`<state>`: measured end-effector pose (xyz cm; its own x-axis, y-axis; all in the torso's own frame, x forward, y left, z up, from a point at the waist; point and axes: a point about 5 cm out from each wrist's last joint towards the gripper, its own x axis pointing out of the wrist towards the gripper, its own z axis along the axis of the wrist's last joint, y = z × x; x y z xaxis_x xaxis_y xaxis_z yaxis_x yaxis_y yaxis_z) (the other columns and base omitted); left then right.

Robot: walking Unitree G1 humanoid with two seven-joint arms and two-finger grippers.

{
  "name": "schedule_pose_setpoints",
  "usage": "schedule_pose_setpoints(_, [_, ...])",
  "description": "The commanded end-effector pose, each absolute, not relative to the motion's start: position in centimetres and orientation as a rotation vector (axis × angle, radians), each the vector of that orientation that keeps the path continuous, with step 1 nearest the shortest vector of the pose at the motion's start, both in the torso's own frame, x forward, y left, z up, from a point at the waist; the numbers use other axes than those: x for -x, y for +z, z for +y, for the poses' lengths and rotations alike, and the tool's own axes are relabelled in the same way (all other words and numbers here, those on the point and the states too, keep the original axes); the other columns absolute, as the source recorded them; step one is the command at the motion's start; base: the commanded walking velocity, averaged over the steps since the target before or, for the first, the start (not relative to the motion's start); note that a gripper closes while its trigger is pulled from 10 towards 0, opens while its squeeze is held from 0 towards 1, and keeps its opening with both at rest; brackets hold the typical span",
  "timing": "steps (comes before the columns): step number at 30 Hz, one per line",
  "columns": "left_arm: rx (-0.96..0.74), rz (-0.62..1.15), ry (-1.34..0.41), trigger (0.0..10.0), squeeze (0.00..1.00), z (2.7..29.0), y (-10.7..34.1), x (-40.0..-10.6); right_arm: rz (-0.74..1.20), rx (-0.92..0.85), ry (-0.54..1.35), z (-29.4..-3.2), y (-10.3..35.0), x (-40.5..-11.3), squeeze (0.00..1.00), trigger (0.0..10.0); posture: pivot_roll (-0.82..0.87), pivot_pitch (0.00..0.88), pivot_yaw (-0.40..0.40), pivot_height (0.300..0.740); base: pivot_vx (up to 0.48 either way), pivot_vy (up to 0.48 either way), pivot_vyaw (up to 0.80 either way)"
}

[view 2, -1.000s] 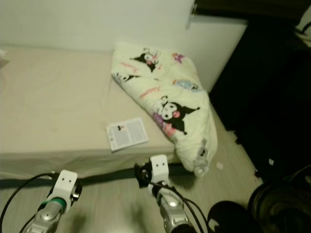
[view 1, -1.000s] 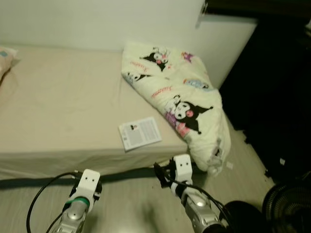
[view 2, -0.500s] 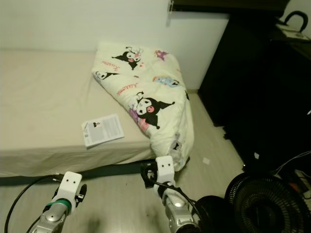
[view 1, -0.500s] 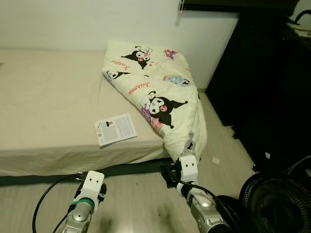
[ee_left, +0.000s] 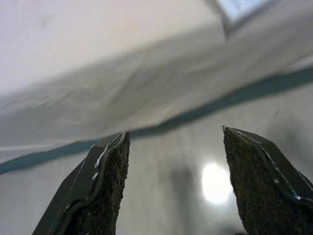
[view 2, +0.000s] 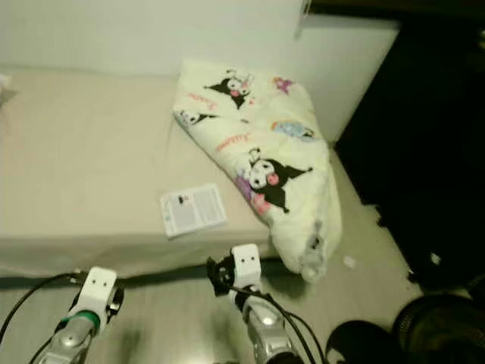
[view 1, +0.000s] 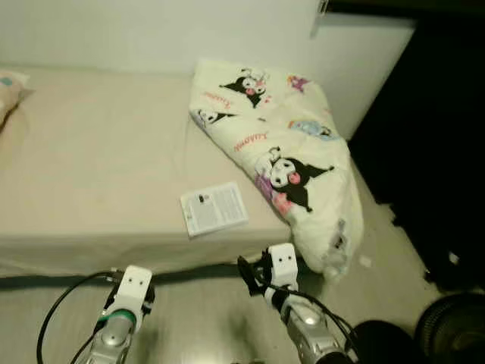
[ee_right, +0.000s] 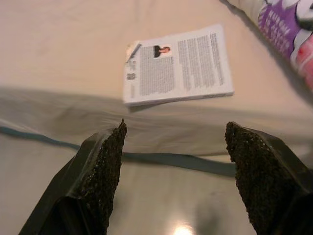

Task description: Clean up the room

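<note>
Nearest me, the left gripper [ee_left: 171,183] and right gripper [ee_right: 173,178] hover over the floor [view 1: 204,318], jaws spread and empty. Beyond them, a booklet [view 1: 214,208] lies near the bed [view 1: 91,152] edge. Farther right, a cartoon-print blanket [view 1: 284,159] droops off the bed's corner.

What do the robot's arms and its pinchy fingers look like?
Both arms are shiny silver tubes ending in white blocky wrist pieces. The left arm wears a green ring and has a black cable looping beside it. The right arm has black cables running along it. Each gripper has two long black fingers with rough, grainy inner pads.
</note>
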<state>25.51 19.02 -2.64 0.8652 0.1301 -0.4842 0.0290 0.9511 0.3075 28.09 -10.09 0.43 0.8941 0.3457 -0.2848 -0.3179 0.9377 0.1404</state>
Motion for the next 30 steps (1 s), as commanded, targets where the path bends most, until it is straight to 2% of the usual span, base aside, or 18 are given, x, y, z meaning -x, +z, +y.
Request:
schedule_pose_setpoints(1, [-0.320,0.549,0.057,10.0,0.00,19.4,-3.1,-24.9,0.313,-0.098,0.343,-9.9,0.4,-28.1,0.00,10.0,0.09,0.019,-0.032,0.740,0.446,0.000,0.00])
schedule_pose_setpoints(12, [-0.321,0.543,0.050,10.0,0.00,19.3,-3.0,-24.9,0.312,-0.099,0.336,-9.8,0.5,-28.1,0.00,10.0,0.09,0.019,-0.029,0.740,0.387,0.000,0.00])
schedule_pose_setpoints(18, [-0.361,0.523,-0.011,10.0,0.00,18.9,-2.9,-25.0,0.307,-0.102,0.325,-9.9,0.5,-28.1,0.00,10.0,0.09,0.019,-0.027,0.740,0.000,0.000,0.00])
schedule_pose_setpoints(24, [-0.546,0.376,-0.198,10.0,0.00,17.7,-1.9,-25.4,0.310,-0.092,0.308,-10.2,0.4,-28.2,0.00,10.0,0.09,0.016,-0.024,0.740,0.000,0.000,0.00])
schedule_pose_setpoints(30, [-0.687,0.325,-0.319,10.0,0.00,17.1,-2.1,-24.7,0.323,-0.079,0.309,-10.4,0.3,-28.1,0.00,10.0,0.09,0.008,-0.027,0.740,0.000,0.000,0.00])
